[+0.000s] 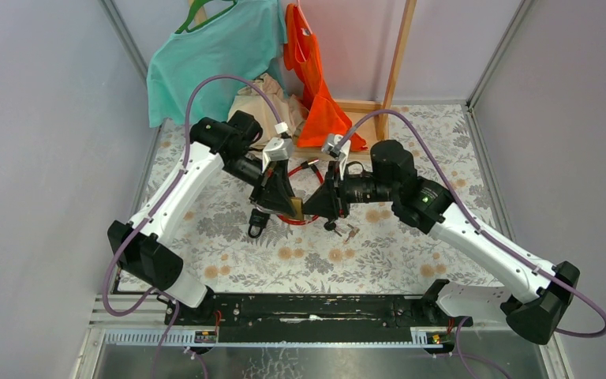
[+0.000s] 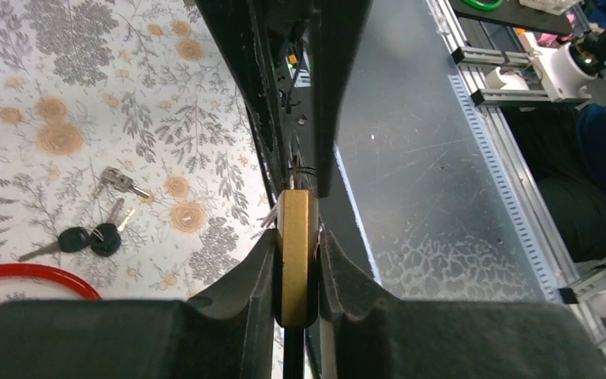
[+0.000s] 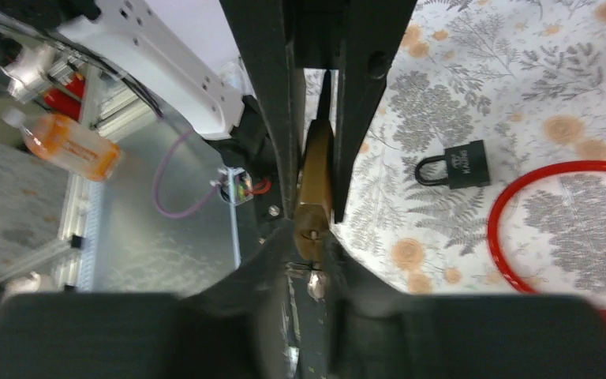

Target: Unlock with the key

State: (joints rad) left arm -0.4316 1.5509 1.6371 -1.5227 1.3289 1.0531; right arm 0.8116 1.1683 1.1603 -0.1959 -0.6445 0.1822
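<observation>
So, my left gripper [image 2: 297,237] is clamped on the brass padlock [image 2: 295,272]. One finger [image 2: 237,292] presses on each flat face, and the lock's narrow edge is turned toward my left wrist camera. The padlock sits in that grip over the middle of the floral tablecloth [image 1: 379,253], right where my two arms meet.

My right gripper [image 3: 309,249] comes in from the opposite side and is nosed right up against the padlock. Its fingers sit close together, flanking the end of the lock that points away from my left wrist. Whether they're actually pinching anything, I honestly can't tell, since it's all dark and blurry in there. I can't make out the key between them either.

Other stuff around the padlock:
- A bunch of loose keys [image 1: 347,231] lies on the cloth just beside it, on my right-arm side and a bit nearer the arm bases.
- A small black padlock [image 1: 258,225] lies near it on my left-arm side.
- A red cable loop [image 3: 513,237] lies on the cloth under and around it.
- A teal shirt [image 1: 213,55] and an orange garment [image 1: 316,87] hang well beyond it at the back.
</observation>
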